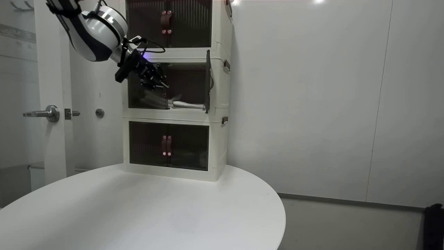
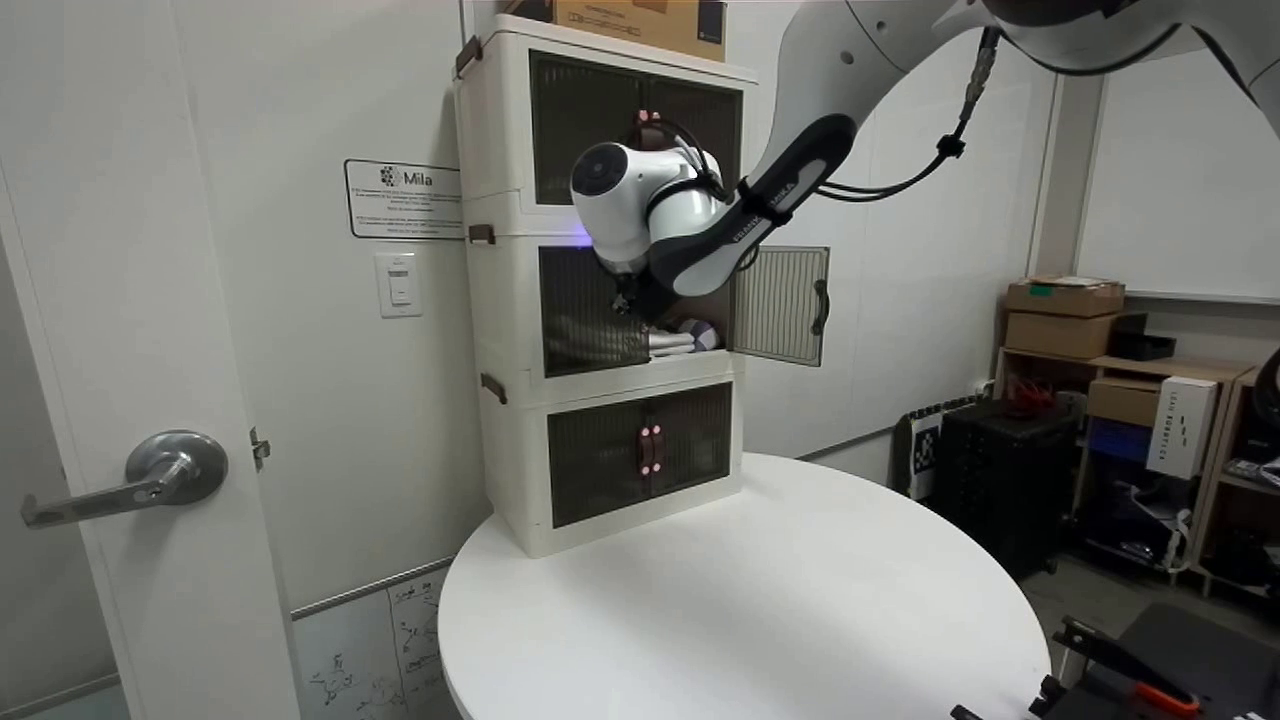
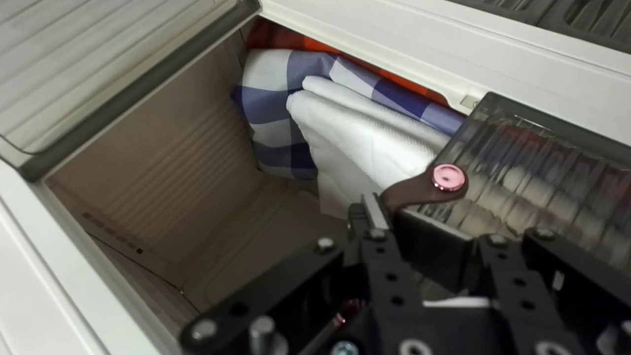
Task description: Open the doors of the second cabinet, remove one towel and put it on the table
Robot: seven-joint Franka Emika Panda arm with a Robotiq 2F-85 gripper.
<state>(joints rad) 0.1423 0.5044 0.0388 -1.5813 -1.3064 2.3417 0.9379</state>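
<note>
Black fingers of the gripper [image 3: 393, 217] crowd the foot of the wrist view, closed on the brown handle [image 3: 419, 191]; how much of the strap sits between them is hard to judge from this angle. Just beyond, the white towel [image 3: 365, 133] lies folded inside the second cabinet [image 2: 505, 310], touching a blue-checked cloth [image 3: 273, 111], with something orange-red [image 3: 286, 37] showing along that cloth's edge. One end of the towel runs behind the tinted door [image 1: 140, 99] that carries the handle. That door covers its half of the opening, while the open door [image 2: 782, 305] stands swung out on the opposite side. Under the whole stack [image 1: 221, 88] spreads the round white table [image 2: 780, 590], where the towel should end up.

From where I stand, the pull looks like the touchy part. I'd expect the door to swing on an arc, so a straight tug could twist the strap out of the fingers, and a hard one could shift the stack. Stopping with the door half open would leave the towel's end hidden and likely to snag. Later, because the towel touches its checked neighbour, too deep a pinch could drag both out together.
</note>
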